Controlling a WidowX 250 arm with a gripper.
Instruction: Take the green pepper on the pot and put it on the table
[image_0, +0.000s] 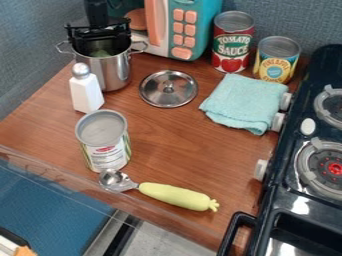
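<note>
My gripper (100, 36) hangs over the mouth of a silver pot (110, 72) at the upper left, its lower part at the rim. Inside the pot, just below the gripper, part of a green thing (99, 53) shows, likely the green pepper; the rest of it is hidden by the gripper and the pot wall. Whether anything is held cannot be made out. The wooden table (184, 150) spreads in front of the pot.
A white shaker (85, 90) stands close before the pot, with a metal lid (168, 89) to the right. A can (105, 142), a scoop with a yellow-green handle (175, 196), a folded cloth (246, 102), two back cans, a toy microwave (194, 30) and a stove (307, 200) surround the table middle.
</note>
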